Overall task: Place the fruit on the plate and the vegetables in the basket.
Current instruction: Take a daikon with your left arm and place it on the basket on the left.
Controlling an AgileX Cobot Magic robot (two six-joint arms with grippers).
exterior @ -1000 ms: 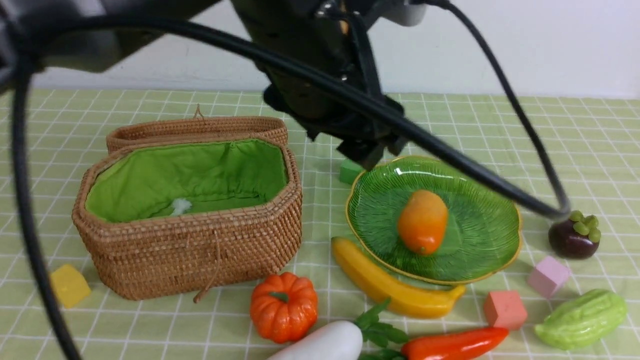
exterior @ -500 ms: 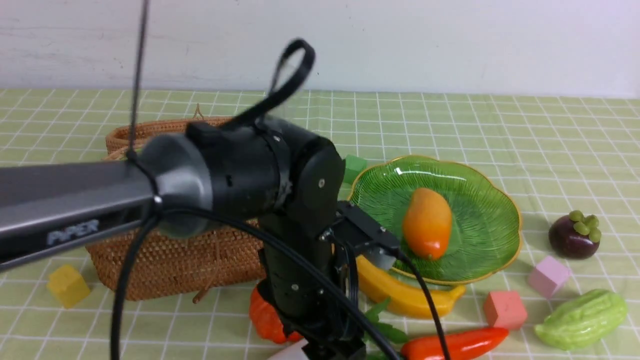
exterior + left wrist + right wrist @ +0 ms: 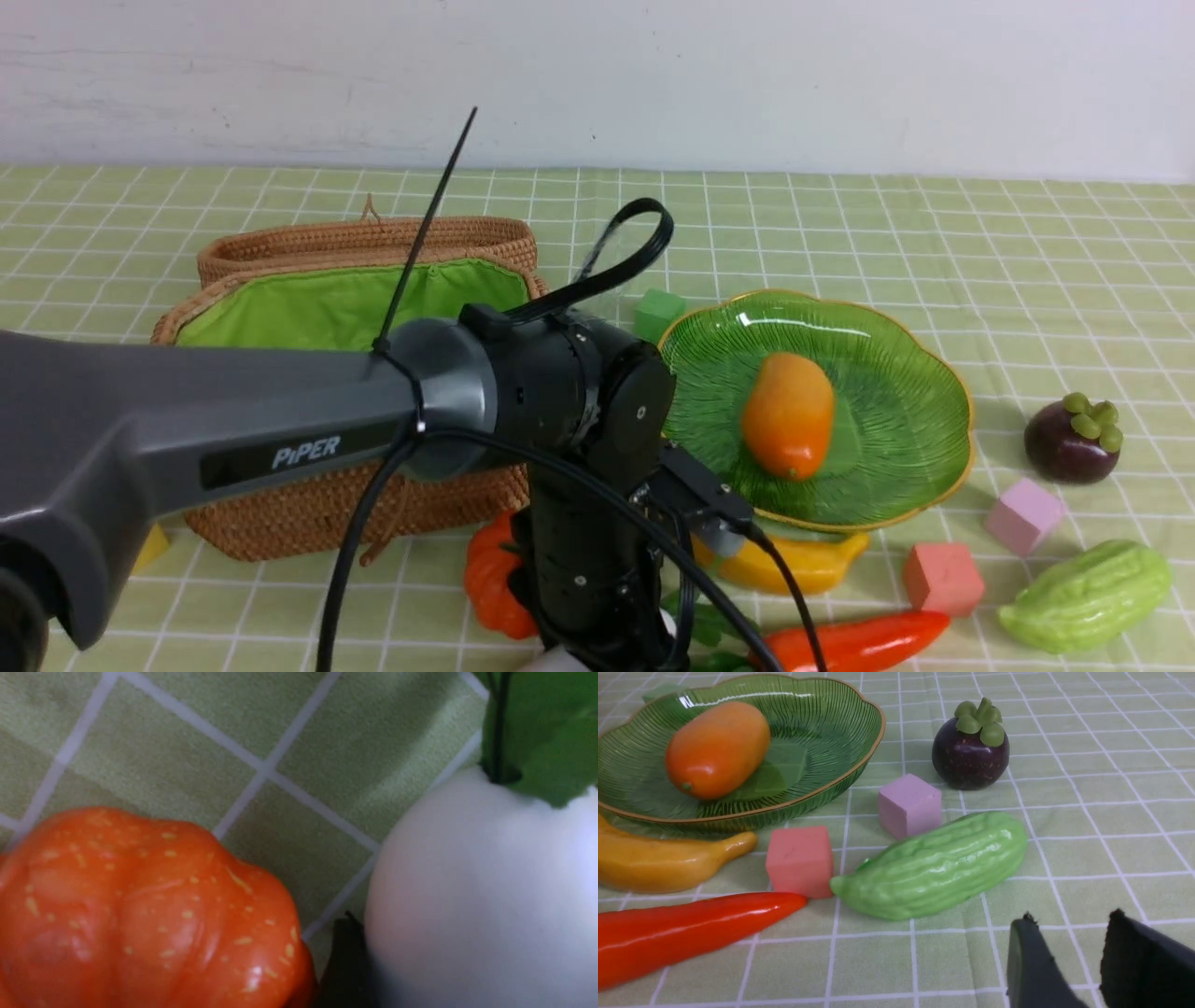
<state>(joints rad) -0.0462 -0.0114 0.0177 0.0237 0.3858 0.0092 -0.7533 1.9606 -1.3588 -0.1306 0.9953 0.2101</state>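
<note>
Lying about: three fruits (image 3: 787,415), four vegetables (image 3: 1085,595).

Plain white wall (image 3: 840,84) ahead of me, faint scuffs, pale green tablecloth (image 3: 1046,252) with white grid lines below me, soft even light

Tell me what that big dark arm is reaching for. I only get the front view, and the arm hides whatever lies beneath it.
Observer: The left wrist view shows one dark fingertip between the orange pumpkin and the white radish, right beside the radish.
Visitor: Is there a second arm somewhere?
Observer: Yes, outside your view. Its pincer hangs open and empty over the checked cloth, near the green gourd.
</note>
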